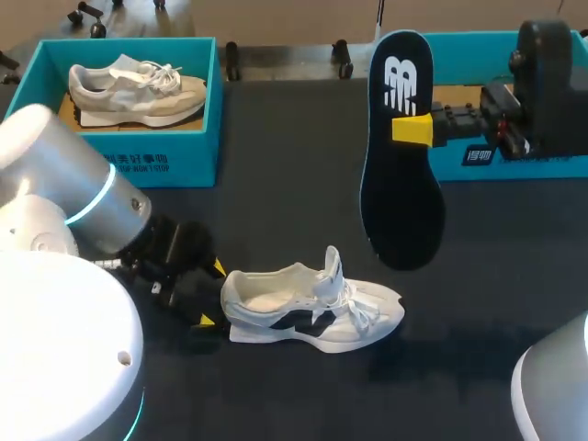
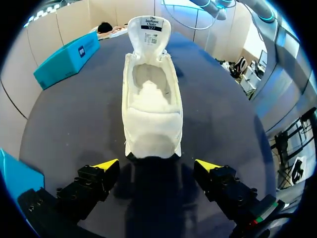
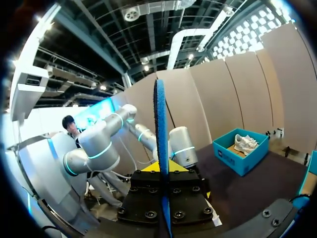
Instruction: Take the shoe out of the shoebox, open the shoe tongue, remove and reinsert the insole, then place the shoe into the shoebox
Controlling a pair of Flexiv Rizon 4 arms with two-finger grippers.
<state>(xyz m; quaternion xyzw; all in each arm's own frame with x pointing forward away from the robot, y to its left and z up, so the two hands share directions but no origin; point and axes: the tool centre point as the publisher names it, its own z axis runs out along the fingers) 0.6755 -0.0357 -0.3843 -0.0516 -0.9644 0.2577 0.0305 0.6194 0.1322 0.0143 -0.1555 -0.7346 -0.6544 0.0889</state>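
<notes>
Closest in, the left gripper (image 2: pixel 157 165) sits low on the dark surface (image 1: pixel 276 202) with its jaws apart, one yellow tip either side of the heel and neither quite touching. The white shoe (image 1: pixel 312 312) lies just ahead of it, upright on its sole, toe pointing away, tongue pulled up and the opening bare inside. It looks a light thing with a soft upper, likely to skid if nudged, so the firm heel cup is the sensible place to pinch it steady. Further out and up in the air, the right gripper (image 1: pixel 412 130) has its jaws clamped on the dark insole (image 1: pixel 401 175), gripping one long edge near the logo end, with the broad forefoot hanging down. That insole reads as thin and bendy – weightless, really – so it should flex if pushed against the collar, and feeding the toe end in first looks wisest. At the far side, a teal shoebox (image 1: pixel 138 161) holds a second shoe (image 1: pixel 138 87), and another teal box (image 1: pixel 514 161) sits behind the right arm.
</notes>
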